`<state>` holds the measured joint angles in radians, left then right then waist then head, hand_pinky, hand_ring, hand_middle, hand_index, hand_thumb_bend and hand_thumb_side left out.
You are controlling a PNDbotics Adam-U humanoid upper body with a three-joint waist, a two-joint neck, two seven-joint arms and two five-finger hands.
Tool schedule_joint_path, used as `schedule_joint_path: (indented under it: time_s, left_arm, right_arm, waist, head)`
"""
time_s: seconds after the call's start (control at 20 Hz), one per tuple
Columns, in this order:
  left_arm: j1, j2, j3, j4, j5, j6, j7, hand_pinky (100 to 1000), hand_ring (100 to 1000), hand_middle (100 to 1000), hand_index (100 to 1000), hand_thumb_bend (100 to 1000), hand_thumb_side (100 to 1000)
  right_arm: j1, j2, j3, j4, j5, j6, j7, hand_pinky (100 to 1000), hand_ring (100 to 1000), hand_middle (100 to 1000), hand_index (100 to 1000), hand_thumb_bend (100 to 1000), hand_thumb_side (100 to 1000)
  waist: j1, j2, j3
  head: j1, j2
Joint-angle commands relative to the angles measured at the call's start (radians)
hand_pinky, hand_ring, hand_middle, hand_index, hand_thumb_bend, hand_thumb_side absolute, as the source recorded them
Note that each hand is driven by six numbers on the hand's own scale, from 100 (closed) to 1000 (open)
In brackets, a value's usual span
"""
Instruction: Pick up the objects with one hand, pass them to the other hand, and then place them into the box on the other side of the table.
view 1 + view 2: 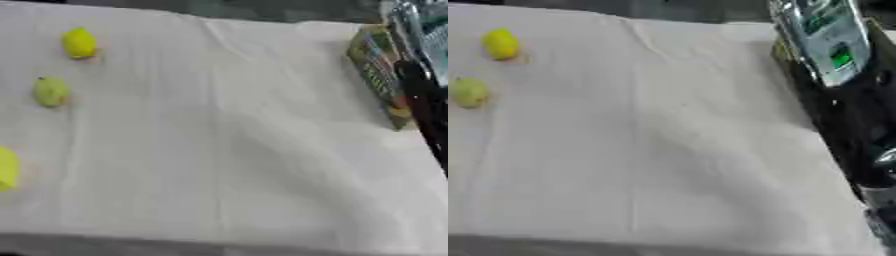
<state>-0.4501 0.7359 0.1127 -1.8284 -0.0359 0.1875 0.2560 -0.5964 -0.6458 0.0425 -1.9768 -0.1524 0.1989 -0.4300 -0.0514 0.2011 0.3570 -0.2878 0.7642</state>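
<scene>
I see three yellow-green fruits on the white cloth (pixel 245 150), all at the frame's left. A yellow lemon (pixel 79 43) sits upper left, a greener fruit (pixel 51 92) just below it, and a third yellow fruit (pixel 5 168) is cut by the left edge. The printed box (pixel 378 70) stands upper right. My right arm (pixel 842 95) fills the right edge; its hand is not visible, so I cannot tell its state. The left hand is out of view. Risk: round fruit may roll on the creased cloth when nudged.
</scene>
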Motion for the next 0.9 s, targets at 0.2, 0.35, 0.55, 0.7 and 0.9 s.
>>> schedule_joint_path:
  time_s: [0.2,0.35,0.55,0.7,0.9]
  left_arm:
    - [-0.001,0.056,-0.050,0.022,0.047,-0.048,0.131,663,681,690,849,238,595]
    - [0.002,0.058,-0.050,0.023,0.045,-0.051,0.132,663,681,689,847,234,591]
    - [0.006,0.064,-0.050,0.022,0.041,-0.052,0.130,665,683,691,849,236,591]
    - [0.000,0.076,-0.060,0.025,0.035,-0.047,0.111,673,693,704,858,247,500]
    - [-0.014,0.126,-0.093,0.036,-0.010,-0.010,-0.032,694,706,705,863,279,381]
  right_arm:
    - [0.000,-0.016,0.000,-0.014,-0.013,0.002,-0.026,862,861,859,787,419,413]
    - [0.001,-0.016,0.001,-0.015,-0.013,0.002,-0.023,863,861,859,787,420,413]
    - [0.001,-0.017,0.002,-0.016,-0.013,0.004,-0.015,863,863,861,786,422,413]
    - [0.003,-0.017,0.003,-0.015,-0.014,0.009,-0.014,862,861,862,786,424,413]
    - [0.000,-0.015,0.006,-0.017,-0.016,0.015,-0.015,862,861,864,785,421,414]
  waist:
    - [0.007,-0.006,-0.004]
    - [0.011,-0.007,-0.011]
    - [0.015,-0.007,-0.015]
    - [0.017,-0.008,-0.017]
    - [0.020,-0.009,-0.019]
  head:
    - [0.016,0.006]
    - [0.023,0.006]
    - [0.026,0.006]
    - [0.016,0.006]
    - [0.030,0.006]
